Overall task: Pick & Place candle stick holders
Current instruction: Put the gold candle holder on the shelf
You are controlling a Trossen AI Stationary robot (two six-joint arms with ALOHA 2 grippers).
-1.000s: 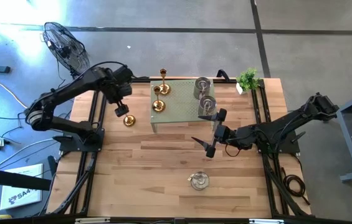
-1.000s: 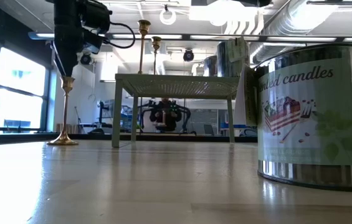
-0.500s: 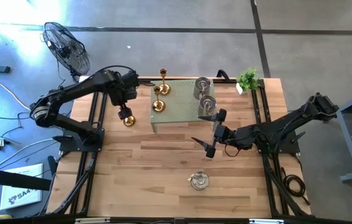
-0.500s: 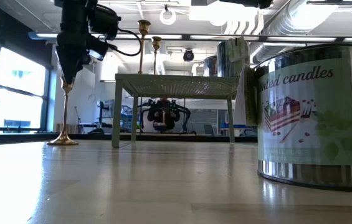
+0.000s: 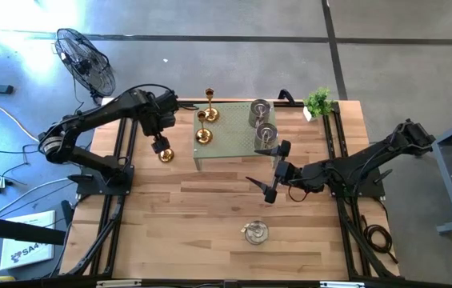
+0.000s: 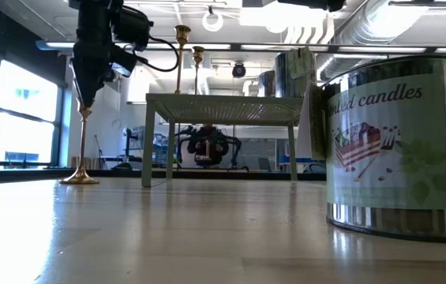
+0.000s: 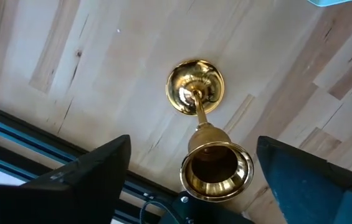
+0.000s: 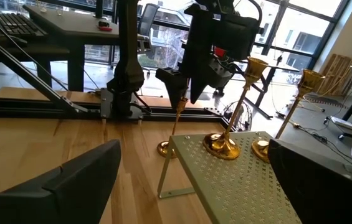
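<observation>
One gold holder [image 5: 166, 154] stands by its round base on the table left of the green stand [image 5: 230, 142]. My left gripper [image 5: 160, 144] hovers just over its cup [image 7: 216, 169], open, one finger on each side, touching nothing; it also shows in the low view [image 6: 85, 101]. Two gold holders [image 5: 209, 112] [image 5: 202, 134] and two silvery holders [image 5: 259, 112] [image 5: 266, 134] stand on the stand. A third silvery holder [image 5: 255, 233] stands on the table near the front. My right gripper [image 5: 270, 170] is open and empty in front of the stand.
A small green plant [image 5: 318, 102] stands at the table's far right corner. The silvery tin [image 6: 396, 150] fills the low view's right side. Bare wood lies between the stand and the near edge. A fan [image 5: 86, 60] stands off the table, far left.
My left gripper has shifted a little toward the stand and down to just over the top of the gold holder, then kept still. The holder has stayed where it was.
</observation>
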